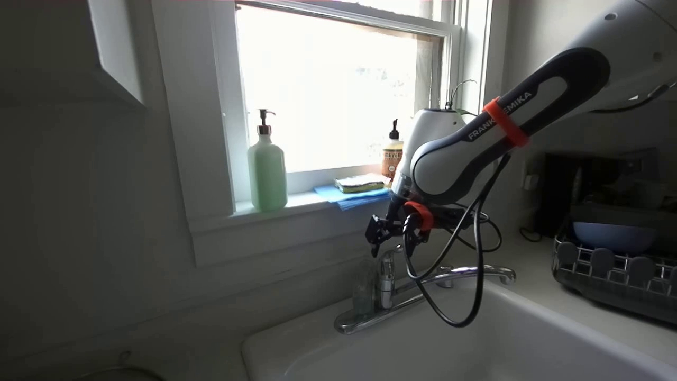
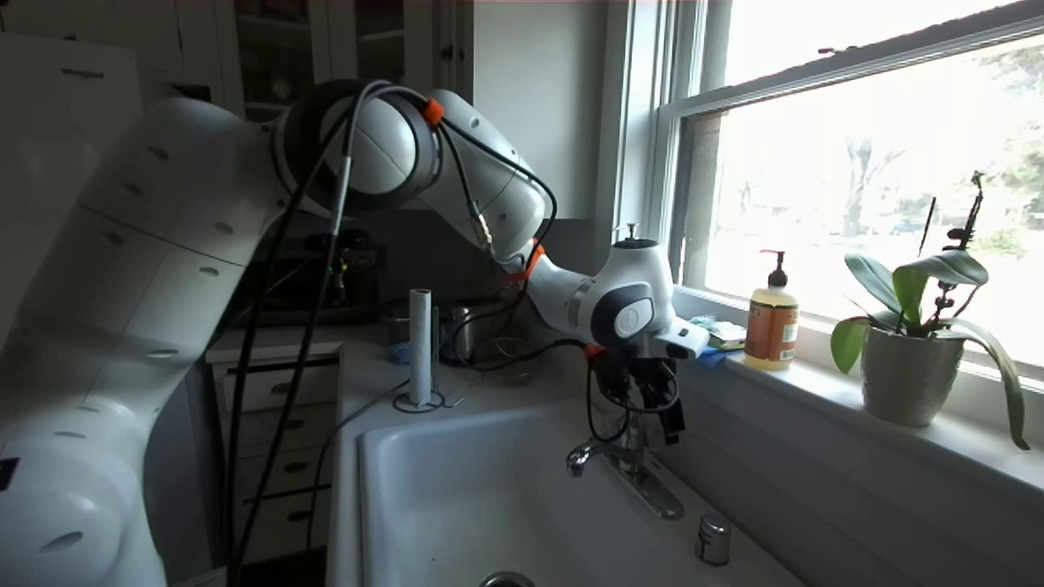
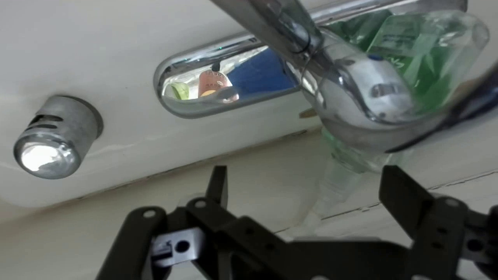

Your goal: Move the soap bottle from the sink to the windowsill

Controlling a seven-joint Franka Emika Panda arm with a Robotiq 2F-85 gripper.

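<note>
translucent soap bottle (image 1: 363, 291) is standing on the sink (image 1: 296, 338) beside the chrome faucet (image 1: 387, 291), long axis vertical, top pointing up; the pincer (image 3: 305, 184) is hovering nearby, fingers (image 3: 404, 198) spread.

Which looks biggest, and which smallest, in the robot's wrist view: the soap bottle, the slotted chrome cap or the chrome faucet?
Largest: chrome faucet, though nearness to the camera may swell it.
Middle: soap bottle, partly hidden behind the faucet.
Smallest: slotted chrome cap, clearly smaller than the visible part of the bottle.
</note>
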